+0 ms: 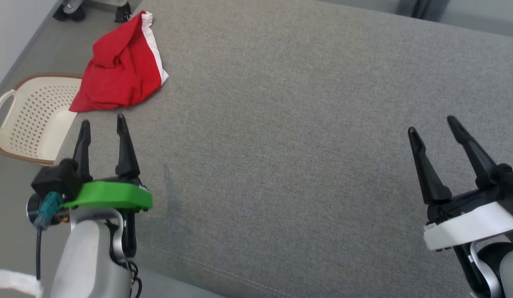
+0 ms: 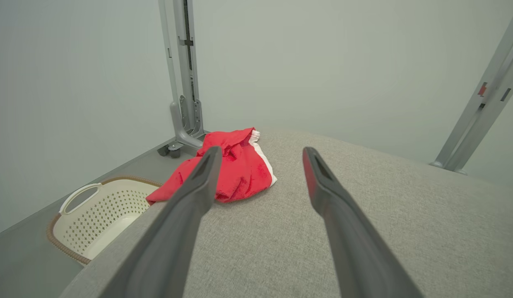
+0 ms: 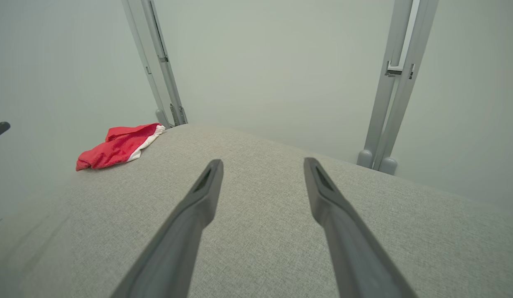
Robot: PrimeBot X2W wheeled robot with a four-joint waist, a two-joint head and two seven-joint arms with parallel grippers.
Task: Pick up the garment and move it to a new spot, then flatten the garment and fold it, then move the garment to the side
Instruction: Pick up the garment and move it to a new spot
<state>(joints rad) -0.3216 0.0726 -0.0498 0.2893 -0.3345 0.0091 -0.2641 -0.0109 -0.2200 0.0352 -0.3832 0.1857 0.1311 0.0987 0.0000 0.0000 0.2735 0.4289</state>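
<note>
The garment (image 1: pixel 119 70) is a crumpled red cloth with a white band, lying at the far left edge of the grey fabric surface (image 1: pixel 302 124). My left gripper (image 1: pixel 102 125) hovers open just short of it, nothing between its fingers. In the left wrist view the garment (image 2: pixel 239 169) lies ahead and slightly left of the open left gripper (image 2: pixel 260 155). My right gripper (image 1: pixel 432 124) stands open and empty at the right side, far from the cloth. From the right wrist view the garment (image 3: pixel 119 145) shows far off to the left of the right gripper (image 3: pixel 262 163).
A cream perforated laundry basket (image 1: pixel 32 120) with a brown rim sits on the floor left of the surface, also seen as the basket (image 2: pixel 99 211) below the edge. Grey metal stand legs (image 2: pixel 184 82) rise behind the garment; another stand (image 3: pixel 388 103) is at the far right.
</note>
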